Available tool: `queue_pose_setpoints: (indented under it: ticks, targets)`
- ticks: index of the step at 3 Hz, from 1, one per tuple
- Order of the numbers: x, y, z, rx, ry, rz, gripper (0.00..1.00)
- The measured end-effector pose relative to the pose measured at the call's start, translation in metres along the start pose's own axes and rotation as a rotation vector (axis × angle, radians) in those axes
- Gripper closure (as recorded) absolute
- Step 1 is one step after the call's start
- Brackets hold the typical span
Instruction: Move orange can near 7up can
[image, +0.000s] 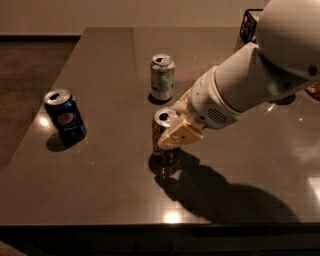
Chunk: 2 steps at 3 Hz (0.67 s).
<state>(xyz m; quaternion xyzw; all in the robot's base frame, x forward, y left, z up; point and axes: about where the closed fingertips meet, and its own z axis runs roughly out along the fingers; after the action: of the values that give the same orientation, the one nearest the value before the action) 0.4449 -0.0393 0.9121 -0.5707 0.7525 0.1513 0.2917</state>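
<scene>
The orange can (161, 131) stands upright near the middle of the dark table, its copper body partly covered. My gripper (176, 133) is right at this can, reaching in from the right and overlapping its right front side just below the rim. The white arm (250, 80) stretches from the upper right. The 7up can (162, 77), pale whitish-green with a silver top, stands upright a short way behind the orange can, apart from it.
A dark blue can with a round logo (65, 118) stands at the left of the table (100, 190). A dark wire basket (249, 25) sits at the far right back corner. The table's front edge runs along the bottom.
</scene>
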Motion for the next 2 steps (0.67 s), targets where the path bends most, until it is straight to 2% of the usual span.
queue_pose_setpoints:
  ticks: [2]
  targets:
    - [-0.0142, -0.0112, -0.0127, 0.002, -0.033, 0.007, 0.89]
